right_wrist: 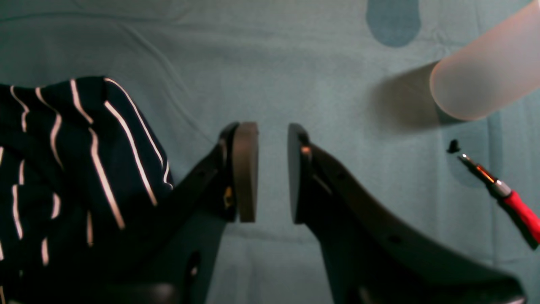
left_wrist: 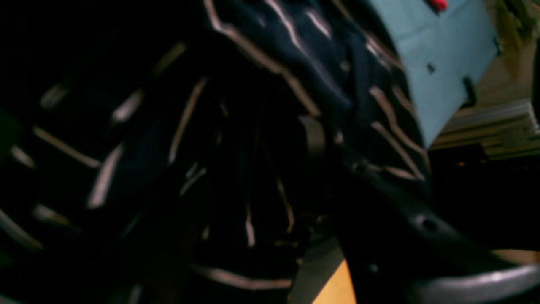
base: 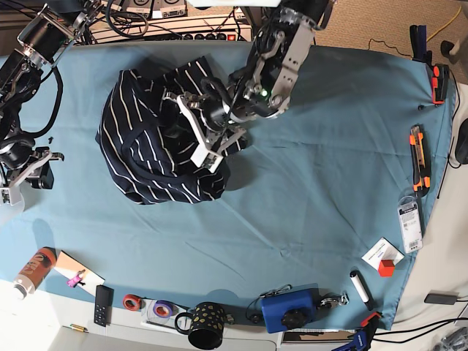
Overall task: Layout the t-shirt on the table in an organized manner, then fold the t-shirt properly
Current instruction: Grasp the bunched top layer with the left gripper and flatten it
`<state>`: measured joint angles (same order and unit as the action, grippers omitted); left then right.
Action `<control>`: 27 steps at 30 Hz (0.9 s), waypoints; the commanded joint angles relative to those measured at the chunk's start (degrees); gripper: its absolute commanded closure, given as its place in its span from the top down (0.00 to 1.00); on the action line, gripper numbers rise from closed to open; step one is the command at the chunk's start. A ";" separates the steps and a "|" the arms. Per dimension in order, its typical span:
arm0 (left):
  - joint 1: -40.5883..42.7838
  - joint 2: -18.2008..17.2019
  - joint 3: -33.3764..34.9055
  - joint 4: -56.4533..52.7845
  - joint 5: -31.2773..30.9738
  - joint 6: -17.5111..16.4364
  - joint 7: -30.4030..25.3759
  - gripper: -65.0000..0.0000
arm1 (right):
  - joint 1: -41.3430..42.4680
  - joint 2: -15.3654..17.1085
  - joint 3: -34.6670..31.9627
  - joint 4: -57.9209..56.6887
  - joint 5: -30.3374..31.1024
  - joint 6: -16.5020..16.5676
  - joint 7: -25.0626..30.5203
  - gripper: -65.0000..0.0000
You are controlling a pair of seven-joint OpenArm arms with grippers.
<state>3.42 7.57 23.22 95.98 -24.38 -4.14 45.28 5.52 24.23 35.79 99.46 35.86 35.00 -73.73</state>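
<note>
Base view, left to right: right gripper [base: 22, 175] hovers at the table's [base: 329, 146] left edge, well apart from the t-shirt [base: 146, 146]. Right wrist view shows its pads [right_wrist: 247, 169] parted with bare teal cloth in the gap, nothing held; a red-handled tool [right_wrist: 514, 202] lies off to one side. T-shirt sits bunched in a heap on the table's upper-left part. Left gripper [base: 201, 128] is above the heap's right side, white jaws spread; striped cloth crowds its wrist view, but a grasp cannot be confirmed.
</note>
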 commanded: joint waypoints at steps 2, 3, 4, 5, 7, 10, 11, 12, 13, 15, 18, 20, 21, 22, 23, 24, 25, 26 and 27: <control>-1.62 1.43 0.22 -0.35 -1.49 -0.39 -1.40 0.33 | 0.96 1.18 0.26 0.94 0.55 0.15 0.48 0.19; -1.86 1.43 0.22 -0.44 -1.49 -0.39 -1.42 0.33 | 0.96 1.18 0.26 0.94 0.55 0.15 0.33 0.19; -2.10 1.43 0.22 -0.42 -1.90 -0.42 -1.40 0.33 | 0.96 1.18 0.26 0.94 0.52 0.15 0.15 0.19; -2.38 1.43 0.22 -0.42 -1.95 -0.42 -1.40 0.33 | 0.96 1.18 0.26 0.94 0.55 0.15 0.15 0.19; -2.75 1.43 0.22 -0.42 -2.32 -0.42 -1.57 0.33 | 0.96 1.18 0.26 0.94 0.55 0.15 0.09 0.19; -3.02 1.43 0.22 -0.42 -2.99 -0.37 -2.12 0.33 | 0.96 1.16 0.26 0.94 0.52 0.15 0.09 0.19; -3.17 1.43 0.22 -0.42 -3.41 -0.42 -2.25 0.33 | 0.96 1.18 0.26 0.94 0.52 0.15 0.09 0.19; -3.32 1.43 0.22 -0.42 -3.56 -0.42 -2.25 0.33 | 0.96 1.16 0.26 0.94 0.55 0.15 0.09 0.19; -3.54 1.43 0.22 -0.42 -3.56 -0.42 -2.29 0.33 | 0.96 1.16 0.26 0.94 0.50 0.15 0.09 0.19; -4.11 1.43 0.22 -0.42 -3.54 -0.42 -2.29 0.33 | 0.96 1.18 0.26 0.94 0.57 0.13 0.09 0.19; -5.20 1.43 0.22 -0.42 -3.13 -1.36 -2.29 0.33 | 0.96 1.16 0.26 0.94 0.55 0.13 0.09 0.19; -5.73 1.43 0.22 -0.42 -1.92 -4.42 -2.82 0.33 | 0.96 1.18 0.26 0.94 0.52 0.13 0.09 0.19; -5.88 1.43 0.24 -0.42 -1.46 -5.92 -3.34 0.33 | 0.96 1.16 0.26 0.94 0.50 0.13 0.09 0.19; -6.05 1.43 0.26 -0.42 -0.98 -7.04 -3.34 0.33 | 0.96 1.16 0.26 0.94 0.52 0.15 0.11 0.19; -6.16 1.43 0.26 -0.42 -0.59 -8.04 -3.34 0.33 | 0.96 1.18 0.26 0.94 0.55 0.15 0.13 0.19; -6.14 1.43 0.26 -0.35 -0.20 -8.81 -3.34 0.33 | 0.96 1.18 0.26 0.94 0.52 0.15 0.13 0.19; -6.14 1.43 0.26 -0.35 0.11 -9.35 -3.32 0.33 | 0.96 1.18 0.26 0.94 0.52 0.15 0.15 0.19; -6.14 1.43 0.26 -0.35 0.13 -9.49 -3.32 0.33 | 0.98 1.18 0.26 0.94 0.52 0.15 0.24 0.19; -6.12 1.43 0.35 -0.35 0.13 -9.46 -3.32 0.36 | 0.98 1.16 0.26 0.94 0.52 0.15 0.26 0.19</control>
<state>-1.78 7.57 23.29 94.54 -23.44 -12.99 43.20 5.52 24.10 35.79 99.46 35.86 35.00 -74.78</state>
